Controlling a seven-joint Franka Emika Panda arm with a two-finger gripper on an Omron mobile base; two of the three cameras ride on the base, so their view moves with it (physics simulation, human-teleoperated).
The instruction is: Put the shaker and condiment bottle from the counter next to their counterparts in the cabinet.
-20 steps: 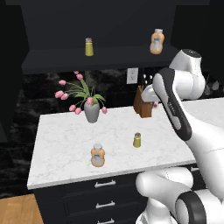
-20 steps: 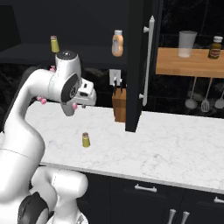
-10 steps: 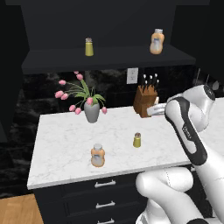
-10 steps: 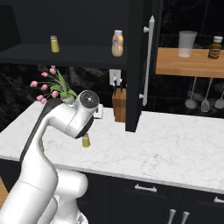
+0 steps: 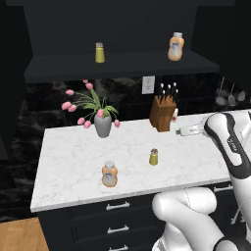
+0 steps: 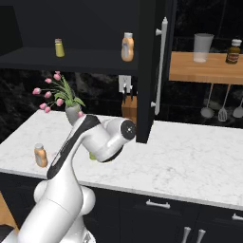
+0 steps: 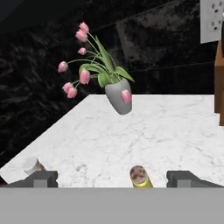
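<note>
**Spotter:** What sits nearest your jaws?

**Operator:** The shaker (image 7: 140, 176), right between my two fingertips (image 7: 40, 179) and just beyond them, upright on the counter (image 7: 144, 131). My gripper (image 7: 114, 179) stands spread wide with nothing in it, and that fits: I judge I'm lining up so the shaker slots into the gap before I close. In the left base view it stands apart on the marble at (image 5: 154, 157).

**Spotter:** And the condiment bottle?

**Operator:** Off past my left fingertip, its pale cap showing at (image 7: 31, 166). Still on the counter, near the front edge, well apart from the shaker (image 5: 110, 174). I read it as the second pick.

**Spotter:** Farther out?

**Operator:** Beyond the jaws, the grey vase of pink tulips (image 7: 119, 99) by the back wall, and the knife block (image 7: 219, 78) off to the right. Both are clear of my line, I think. Above, in the cabinet (image 5: 122, 66), the counterparts wait on the shelf: a matching shaker (image 5: 100, 52) and a matching bottle (image 5: 175, 46), set well apart, so there is room beside each.

**Spotter:** How's the arm posed?

**Operator:** Folded low, the elbow bent out to the side, hand held nearly level just above the marble, looking along the counter towards the back wall.
</note>
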